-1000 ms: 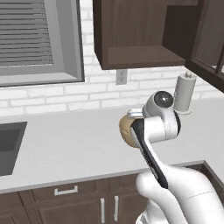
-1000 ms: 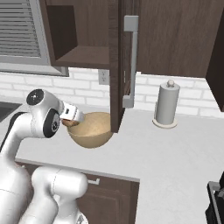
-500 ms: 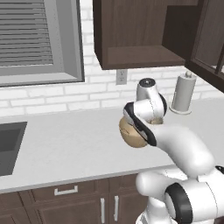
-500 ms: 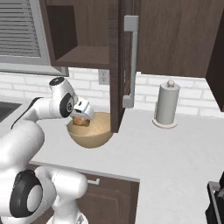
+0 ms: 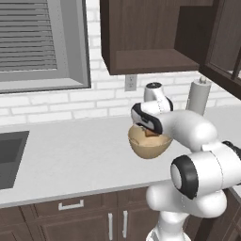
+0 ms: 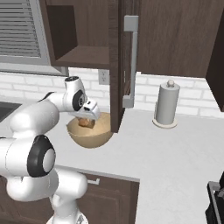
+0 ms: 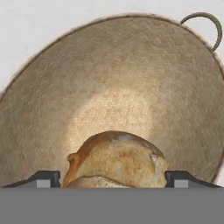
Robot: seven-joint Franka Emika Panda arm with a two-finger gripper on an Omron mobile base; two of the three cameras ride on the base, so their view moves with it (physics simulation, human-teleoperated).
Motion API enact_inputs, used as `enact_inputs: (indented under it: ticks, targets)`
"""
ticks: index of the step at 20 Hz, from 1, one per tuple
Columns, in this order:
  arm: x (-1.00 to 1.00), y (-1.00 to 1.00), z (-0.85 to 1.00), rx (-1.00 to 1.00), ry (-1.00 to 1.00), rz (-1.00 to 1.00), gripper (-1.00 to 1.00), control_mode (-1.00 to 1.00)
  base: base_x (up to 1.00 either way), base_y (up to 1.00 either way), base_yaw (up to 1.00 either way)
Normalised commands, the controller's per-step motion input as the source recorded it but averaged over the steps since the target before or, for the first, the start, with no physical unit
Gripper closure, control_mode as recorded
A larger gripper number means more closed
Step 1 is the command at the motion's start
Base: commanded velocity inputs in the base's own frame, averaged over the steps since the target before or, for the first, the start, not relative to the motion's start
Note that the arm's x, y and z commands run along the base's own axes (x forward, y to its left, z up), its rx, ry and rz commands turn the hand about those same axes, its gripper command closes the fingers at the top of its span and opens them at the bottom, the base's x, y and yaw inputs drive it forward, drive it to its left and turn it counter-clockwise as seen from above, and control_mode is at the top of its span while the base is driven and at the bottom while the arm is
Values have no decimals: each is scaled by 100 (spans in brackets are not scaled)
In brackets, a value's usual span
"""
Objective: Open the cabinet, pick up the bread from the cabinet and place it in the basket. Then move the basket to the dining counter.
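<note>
The bread (image 7: 116, 159), a golden-brown roll, is seen in the hand view between the two dark finger tips (image 7: 46, 178), which stand wide apart, one at each side of it; whether they press on the roll cannot be told. The roll is shown over the hollow of the basket (image 7: 144, 74), whose woven tan inside lies behind it and whose thin loop handle (image 7: 205, 27) stands at the rim. In the left base view the bread (image 5: 151, 134) is seen as a small brown lump within the basket (image 5: 149, 146), under the gripper (image 5: 147, 128). The basket (image 6: 89, 136) is set on the white worktop (image 6: 175, 153), just beside the edge of the opened door of the cabinet (image 6: 118, 65) with its long grey handle (image 6: 130, 61). A paper towel roll (image 6: 166, 105) is placed farther along the worktop, against the white brick wall (image 5: 56, 110). A sink (image 5: 9, 157) and a shuttered window (image 5: 37, 42) are shown on the other side.
</note>
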Motion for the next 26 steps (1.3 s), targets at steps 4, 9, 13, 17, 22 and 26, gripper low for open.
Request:
enact_inputs:
  ticks: [4,9,13,17,22,26]
  targets:
    - [8,0,-55,0,0,0,100,-100,0,0,0]
    - [6,0,-41,0,0,0,100,-100,0,0,0]
    - [0,0,-11,1,0,0,100,-100,0,0,0]
    - [0,0,-1,0,0,0,-100,-100,0,0,0]
    - [0,0,0,0,0,0,-100,-100,0,0,0]
    - [0,0,0,0,0,0,-100,-100,0,0,0]
